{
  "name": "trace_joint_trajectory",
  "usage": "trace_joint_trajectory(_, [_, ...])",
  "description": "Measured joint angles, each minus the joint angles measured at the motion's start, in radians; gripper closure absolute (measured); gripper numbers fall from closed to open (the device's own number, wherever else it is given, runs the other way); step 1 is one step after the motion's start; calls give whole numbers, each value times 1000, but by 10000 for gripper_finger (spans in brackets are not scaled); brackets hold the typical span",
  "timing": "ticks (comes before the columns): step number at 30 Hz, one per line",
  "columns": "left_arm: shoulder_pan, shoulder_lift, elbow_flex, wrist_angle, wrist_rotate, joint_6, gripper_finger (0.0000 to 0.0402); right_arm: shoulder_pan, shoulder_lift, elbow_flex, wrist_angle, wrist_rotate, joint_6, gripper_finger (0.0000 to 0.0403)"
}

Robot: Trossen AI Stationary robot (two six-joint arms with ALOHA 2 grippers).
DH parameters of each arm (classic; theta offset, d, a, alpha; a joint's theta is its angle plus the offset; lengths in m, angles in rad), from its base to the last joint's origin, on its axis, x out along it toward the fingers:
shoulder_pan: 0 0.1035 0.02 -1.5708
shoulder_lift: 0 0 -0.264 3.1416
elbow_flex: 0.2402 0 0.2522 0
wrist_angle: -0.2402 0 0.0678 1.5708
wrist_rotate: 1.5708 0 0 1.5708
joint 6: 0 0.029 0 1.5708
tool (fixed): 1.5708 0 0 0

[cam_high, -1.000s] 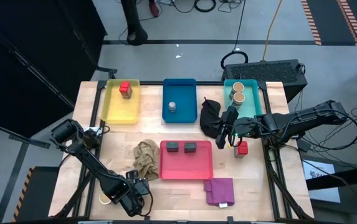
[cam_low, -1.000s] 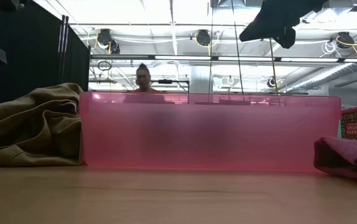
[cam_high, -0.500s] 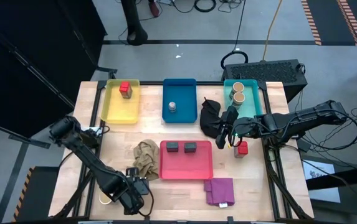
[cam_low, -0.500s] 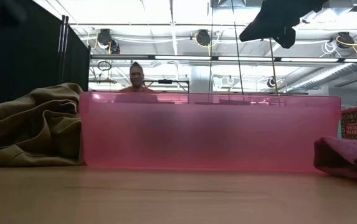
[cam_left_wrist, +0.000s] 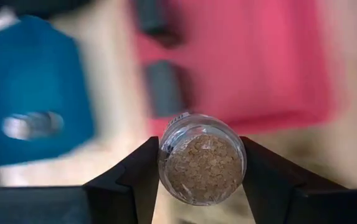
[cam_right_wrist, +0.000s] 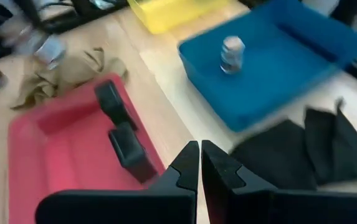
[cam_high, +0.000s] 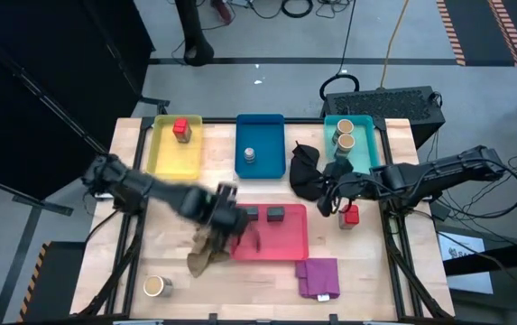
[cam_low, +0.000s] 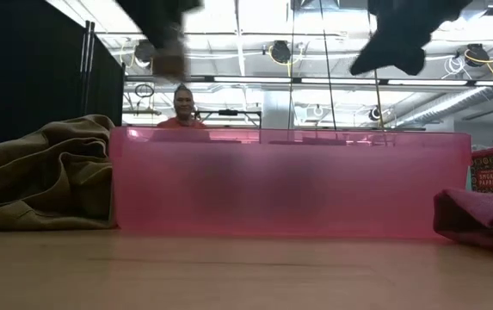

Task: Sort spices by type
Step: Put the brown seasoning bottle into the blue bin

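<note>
Starting at the left of the table, one tan round jar (cam_high: pixel 154 286) stands alone near the front corner, well apart from any tray. The left gripper (cam_high: pixel 229 217) hangs over the left edge of the red tray (cam_high: pixel 270 255), beside the two dark grey tins (cam_high: pixel 251 214). Its wrist view shows the fingers (cam_left_wrist: pixel 134 180) clamped on either side of a clear jar of tan spice (cam_left_wrist: pixel 202 168), whose round end faces the camera, so its long axis runs along the gripper's line of sight. What the coming move turns on, in my judgement, is that the teal tray (cam_high: pixel 366 149), which already has two tan jars (cam_high: pixel 345 127), lies to the right and toward the far side of this gripper, past the black cloth (cam_high: pixel 303 171). The right gripper (cam_high: pixel 323 206) sits between them, pinched shut on nothing, just beside a red spice tin (cam_high: pixel 349 215), so it is nearer the teal tray but lies in the carrying path. A second ago the left arm was folded at the near left corner by the lone jar. It has since swung across the beige cloth (cam_high: pixel 206 253) to the red tray, while the right gripper has barely shifted.
</note>
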Motion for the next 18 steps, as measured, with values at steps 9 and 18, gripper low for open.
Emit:
trace_joint_trajectory(9, [426, 0, 0, 323, 51, 357, 212, 0, -75, 0, -180, 14, 110, 403])
trace_joint_trajectory(18, [592, 76, 0, 546, 164, 283, 212, 0, -75, 0, -176, 14, 56, 403])
